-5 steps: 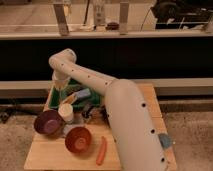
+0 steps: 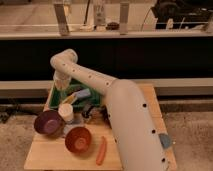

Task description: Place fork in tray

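The dark green tray [image 2: 52, 96] stands at the back left of the wooden table [image 2: 45, 157]. A yellow item [image 2: 70, 98] and a blue item [image 2: 83, 93] lie in it. My white arm [image 2: 125, 115] rises from the lower right, bends at the elbow above the tray and comes down to the gripper [image 2: 61, 84] over the tray's back left corner. I cannot make out a fork; it is hidden or too small to tell apart.
A white cup [image 2: 65, 111] stands in front of the tray. A purple bowl [image 2: 47, 123] and a red-brown bowl [image 2: 78, 139] sit nearer the front. An orange stick-like item [image 2: 101, 150] lies at the front. A dark object [image 2: 89, 110] sits beside the arm.
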You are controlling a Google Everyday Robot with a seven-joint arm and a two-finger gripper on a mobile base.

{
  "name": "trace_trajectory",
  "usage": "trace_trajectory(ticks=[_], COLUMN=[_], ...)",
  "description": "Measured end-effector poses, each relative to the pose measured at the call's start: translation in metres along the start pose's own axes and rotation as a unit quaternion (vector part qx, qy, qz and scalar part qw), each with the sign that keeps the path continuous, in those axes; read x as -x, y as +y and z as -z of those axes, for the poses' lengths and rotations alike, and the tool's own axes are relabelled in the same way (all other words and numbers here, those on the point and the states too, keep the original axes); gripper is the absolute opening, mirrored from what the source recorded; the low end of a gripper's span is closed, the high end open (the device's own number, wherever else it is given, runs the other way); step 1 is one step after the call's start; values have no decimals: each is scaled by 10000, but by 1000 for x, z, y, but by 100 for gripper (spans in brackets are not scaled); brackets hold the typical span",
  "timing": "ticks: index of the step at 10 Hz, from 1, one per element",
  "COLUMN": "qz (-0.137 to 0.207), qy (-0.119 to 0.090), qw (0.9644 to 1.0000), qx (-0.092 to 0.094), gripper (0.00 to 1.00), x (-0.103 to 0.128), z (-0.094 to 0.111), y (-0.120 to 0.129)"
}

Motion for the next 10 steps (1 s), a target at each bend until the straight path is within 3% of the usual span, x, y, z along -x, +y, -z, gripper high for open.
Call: trace_trajectory(ticks=[2, 8, 10], qz=[-9, 158, 200], qy=[22, 58, 55], qw=[10000, 9985, 9979], qx=[-29, -522, -611], gripper=[11, 72, 80], x=[1, -2, -3], z=[1, -8, -11], y=[4, -21, -27])
